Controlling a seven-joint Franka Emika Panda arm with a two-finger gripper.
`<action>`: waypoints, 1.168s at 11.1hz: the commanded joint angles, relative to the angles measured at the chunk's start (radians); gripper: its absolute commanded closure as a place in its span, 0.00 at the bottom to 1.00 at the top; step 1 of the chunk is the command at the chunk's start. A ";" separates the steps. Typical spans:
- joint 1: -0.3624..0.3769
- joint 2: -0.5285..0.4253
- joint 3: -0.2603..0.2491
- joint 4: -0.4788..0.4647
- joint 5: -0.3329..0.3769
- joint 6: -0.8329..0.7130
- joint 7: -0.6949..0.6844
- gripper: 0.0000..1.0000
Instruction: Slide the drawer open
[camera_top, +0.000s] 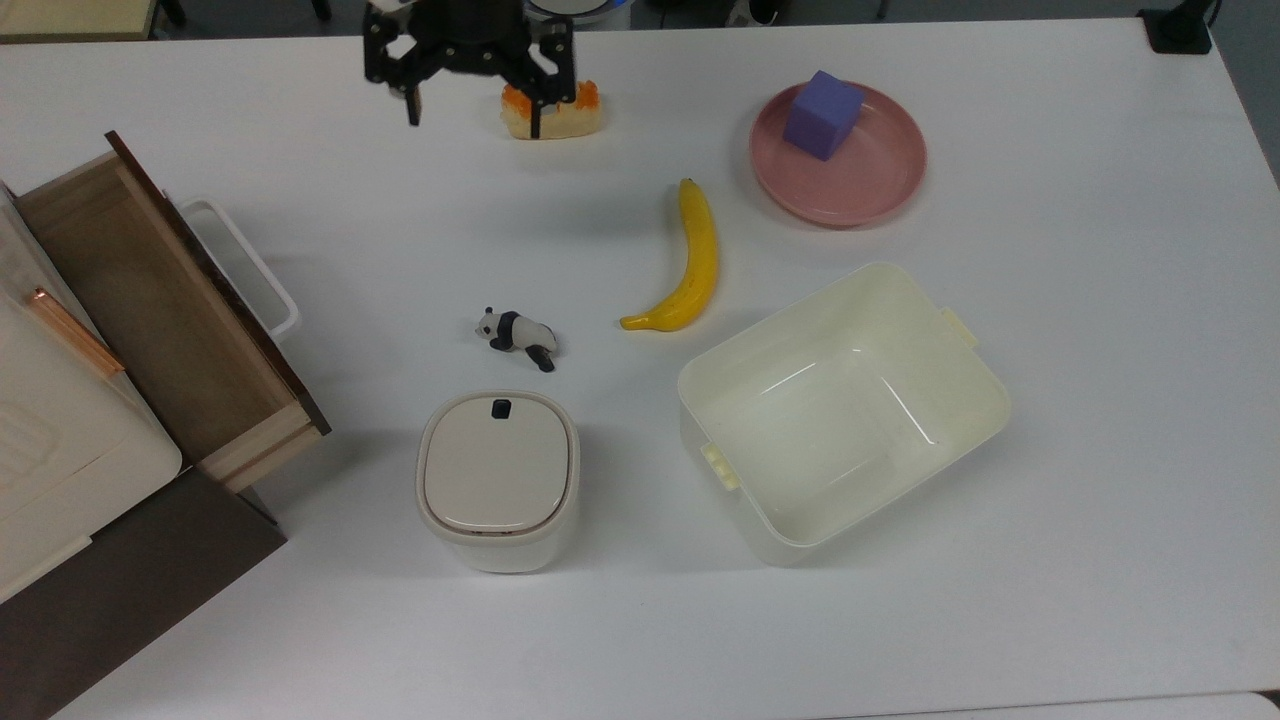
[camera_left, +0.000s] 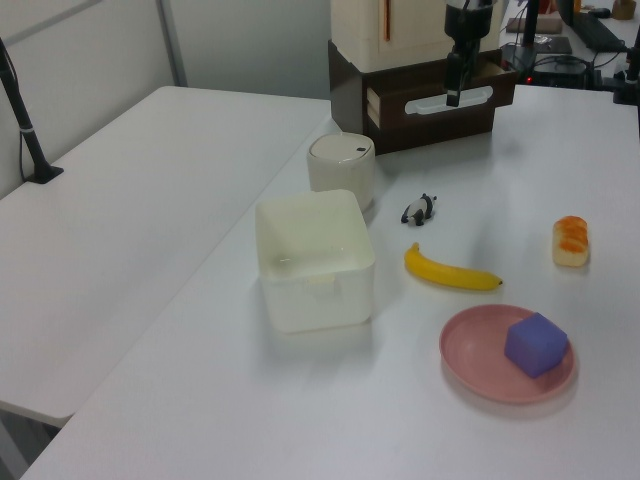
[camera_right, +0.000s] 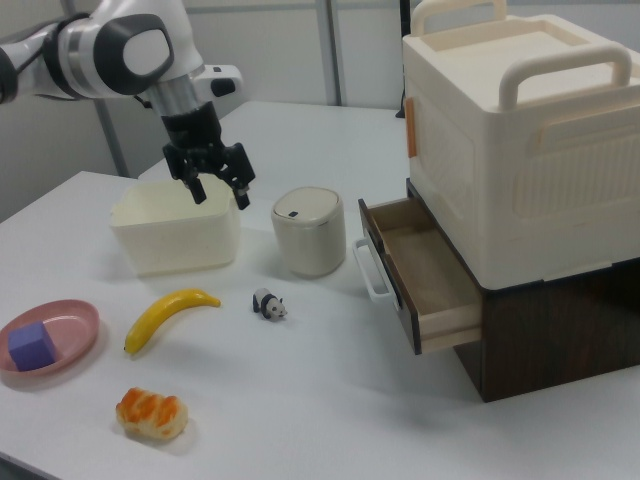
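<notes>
The drawer (camera_top: 150, 300) stands pulled out at the top view's left, showing its tan wood inside with nothing in it. Its dark brown front carries a white loop handle (camera_top: 250, 265). The drawer (camera_right: 425, 285) sticks out of a dark cabinet in the right view, and the drawer (camera_left: 440, 100) sits at the back of the table in the left view. My gripper (camera_top: 473, 100) hangs open in the air near the table's far edge, well apart from the handle. The gripper (camera_right: 220, 183) holds nothing, and the gripper (camera_left: 453, 85) appears in front of the drawer in the left view.
A cream appliance with a copper bar (camera_top: 60, 400) sits on the cabinet. On the table lie a bread piece (camera_top: 550, 108), a banana (camera_top: 690, 260) and a toy panda (camera_top: 515, 335). A lidded bin (camera_top: 497, 480), a cream tub (camera_top: 850, 420) and a pink plate (camera_top: 870, 180) with a purple cube (camera_top: 822, 113) stand there too.
</notes>
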 joint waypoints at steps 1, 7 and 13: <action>0.016 -0.024 -0.011 0.012 0.113 -0.099 0.068 0.00; 0.024 -0.021 -0.010 0.035 0.071 -0.110 0.082 0.00; -0.046 -0.049 0.031 0.055 0.086 -0.118 0.061 0.00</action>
